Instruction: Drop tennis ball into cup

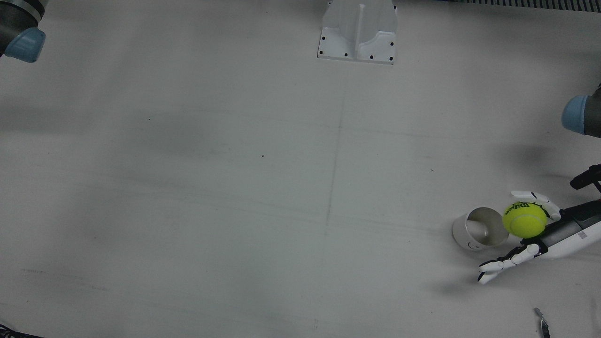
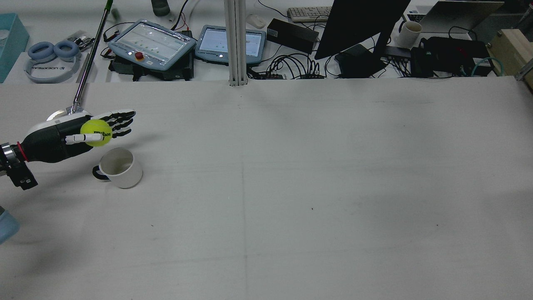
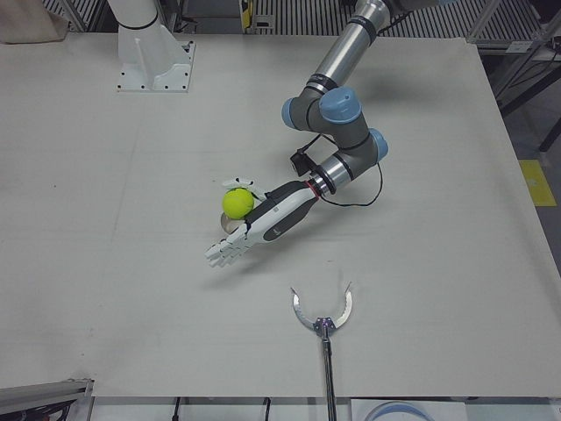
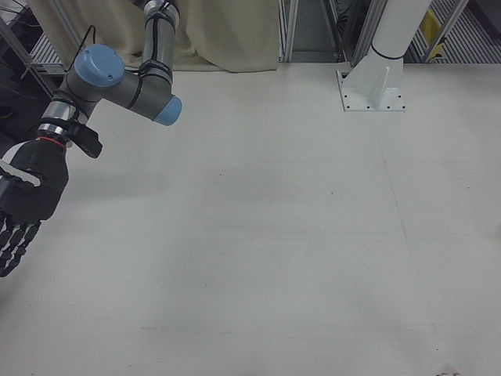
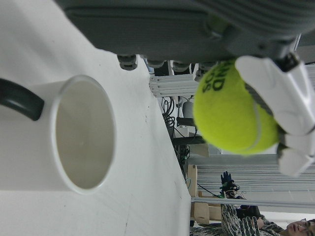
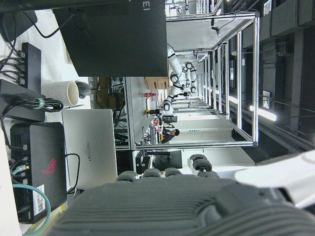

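Note:
The yellow-green tennis ball [image 1: 524, 219] sits against the palm of my left hand [image 1: 540, 234], a little above the table. The thumb [image 5: 275, 93] lies across the ball while the other fingers [image 3: 226, 251] stretch straight out. The ball [image 2: 96, 132] hangs beside and above the rim of the white cup [image 2: 123, 173], which stands upright with a dark handle and an empty inside [image 5: 81, 132]. From the front the ball overlaps the cup's [image 1: 466, 236] right rim. My right hand [image 4: 19, 211] hangs far off at the other side of the table, fingers spread, holding nothing.
A white arm pedestal [image 1: 358, 30] stands at the table's back. A reaching tool with a curved claw [image 3: 323, 317] lies near the front edge close to the left hand. Tablets, cables and a monitor [image 2: 358, 25] crowd the bench beyond the table.

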Robot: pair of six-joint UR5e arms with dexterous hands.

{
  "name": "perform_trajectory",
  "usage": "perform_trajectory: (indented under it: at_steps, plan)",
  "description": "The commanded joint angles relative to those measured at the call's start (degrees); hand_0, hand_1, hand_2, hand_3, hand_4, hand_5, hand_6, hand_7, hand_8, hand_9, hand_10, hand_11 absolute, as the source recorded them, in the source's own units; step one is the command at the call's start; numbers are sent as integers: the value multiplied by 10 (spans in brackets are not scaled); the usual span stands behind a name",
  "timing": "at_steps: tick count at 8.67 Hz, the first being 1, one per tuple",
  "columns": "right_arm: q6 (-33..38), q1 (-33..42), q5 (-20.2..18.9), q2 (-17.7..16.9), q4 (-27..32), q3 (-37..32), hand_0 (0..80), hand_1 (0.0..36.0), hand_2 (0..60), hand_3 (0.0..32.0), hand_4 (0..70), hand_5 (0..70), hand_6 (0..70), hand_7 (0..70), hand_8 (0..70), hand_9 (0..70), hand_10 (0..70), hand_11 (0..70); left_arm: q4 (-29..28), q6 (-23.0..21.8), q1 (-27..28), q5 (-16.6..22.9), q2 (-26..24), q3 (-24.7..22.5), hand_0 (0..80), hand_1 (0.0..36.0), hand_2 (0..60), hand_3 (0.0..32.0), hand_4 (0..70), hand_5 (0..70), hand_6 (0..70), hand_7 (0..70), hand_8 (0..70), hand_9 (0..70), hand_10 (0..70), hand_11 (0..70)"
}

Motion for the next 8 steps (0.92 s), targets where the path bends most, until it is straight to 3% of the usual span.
perform_trajectory:
  at_steps: [1,4,5,6,7,8]
  plan:
    - [0,0,0,0,0,0,0,0,0,0,0,0,0,0,0,0,0,0,0,0,0,0,0,-2,800,360,283,50,0,118,0,14,0,0,3,59]
    - [0,0,0,0,0,0,0,0,0,0,0,0,0,0,0,0,0,0,0,0,-2,0,0,-3,800,360,308,48,0,107,0,11,0,0,1,54]
    - [0,0,0,0,0,0,0,0,0,0,0,0,0,0,0,0,0,0,5,-6,-31,1,0,-5,768,360,317,42,0,93,2,33,0,0,0,44]
    - [0,0,0,0,0,0,0,0,0,0,0,0,0,0,0,0,0,0,42,-6,-105,1,-1,-24,466,283,467,38,0,28,1,62,0,0,0,4]
    - [-1,1,0,0,0,4,0,0,0,0,0,0,0,0,0,0,0,0,100,-4,-152,1,-1,-58,49,152,536,18,0,3,1,75,0,2,0,0]
    - [0,1,0,0,0,2,0,0,0,0,0,0,0,0,0,0,0,0,153,-1,-186,-2,-1,-87,0,88,550,28,0,0,0,75,0,1,0,0]
